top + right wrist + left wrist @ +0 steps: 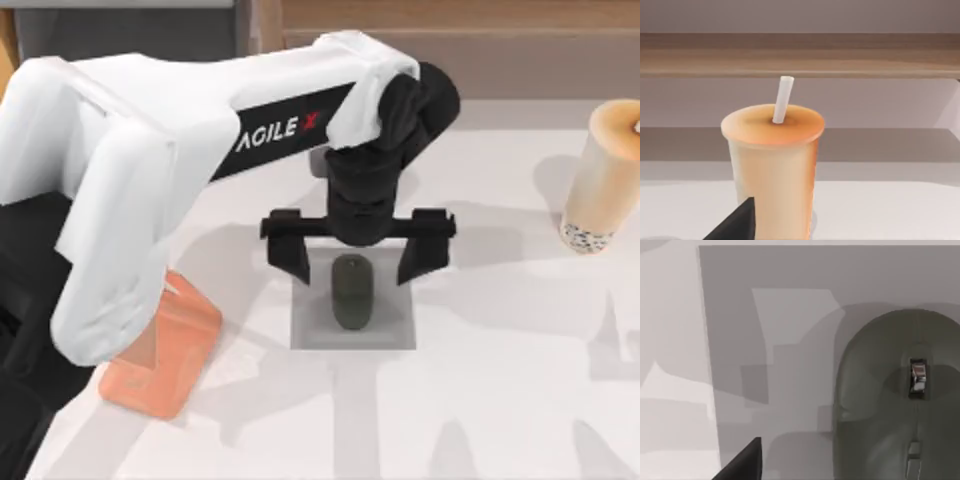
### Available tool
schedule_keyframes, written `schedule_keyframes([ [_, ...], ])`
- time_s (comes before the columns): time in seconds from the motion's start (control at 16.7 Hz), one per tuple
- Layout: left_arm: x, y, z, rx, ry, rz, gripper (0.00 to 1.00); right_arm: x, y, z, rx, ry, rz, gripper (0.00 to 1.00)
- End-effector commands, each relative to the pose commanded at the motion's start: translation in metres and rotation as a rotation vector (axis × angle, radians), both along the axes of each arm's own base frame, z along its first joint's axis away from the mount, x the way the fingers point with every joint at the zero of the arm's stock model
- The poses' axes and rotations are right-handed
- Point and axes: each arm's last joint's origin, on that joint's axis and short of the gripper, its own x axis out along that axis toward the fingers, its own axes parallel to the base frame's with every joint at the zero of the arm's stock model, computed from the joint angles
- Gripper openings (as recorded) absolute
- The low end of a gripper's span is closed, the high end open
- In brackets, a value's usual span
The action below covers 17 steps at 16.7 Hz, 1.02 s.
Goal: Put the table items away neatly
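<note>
A dark olive-grey mouse (352, 290) lies on a flat grey square pad (390, 335) in the middle of the table. My left gripper (355, 250) hovers open just above the mouse's far end, one finger on each side and nothing held. Close up in the left wrist view, the mouse (895, 400) rests on the pad (765, 315), with one dark fingertip (745, 465) low in the picture. A tall tan cup (600, 180) with a speckled base stands at the right edge. My right gripper (800, 236) faces this cup (772, 165) with its white straw, open, one fingertip (737, 225) in sight.
A salmon-pink angled phone stand (165, 350) sits at the front left, partly under my left arm. A wooden ledge (450, 30) runs along the back. Bare white tabletop (500, 400) stretches between the pad and the cup.
</note>
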Motion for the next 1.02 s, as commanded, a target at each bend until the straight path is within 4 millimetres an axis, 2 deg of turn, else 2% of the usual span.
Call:
schedule_keyframes([
  [0.12,0.001,0.001,0.001,-0.002,-0.002,0.001,1.0,0.0,0.0,0.0,0.0,0.0,0.0,1.0],
  [0.24,0.009,0.011,0.008,-0.011,-0.011,-0.005,1.0,0.0,0.0,0.0,0.0,0.0,0.0,1.0],
  [0.42,0.034,0.049,0.014,-0.012,-0.012,-0.033,1.0,0.0,0.0,0.0,0.0,0.0,0.0,1.0],
  [0.6,0.063,0.113,0.018,-0.004,0.001,-0.101,1.0,0.0,0.0,0.0,0.0,0.0,0.0,1.0],
  [0.78,0.084,0.193,0.021,0.0,0.02,-0.193,1.0,0.0,0.0,0.0,0.0,0.0,0.0,1.0],
  [1.02,0.09,0.297,0.029,-0.007,0.031,-0.272,1.0,0.0,0.0,0.0,0.0,0.0,0.0,1.0],
])
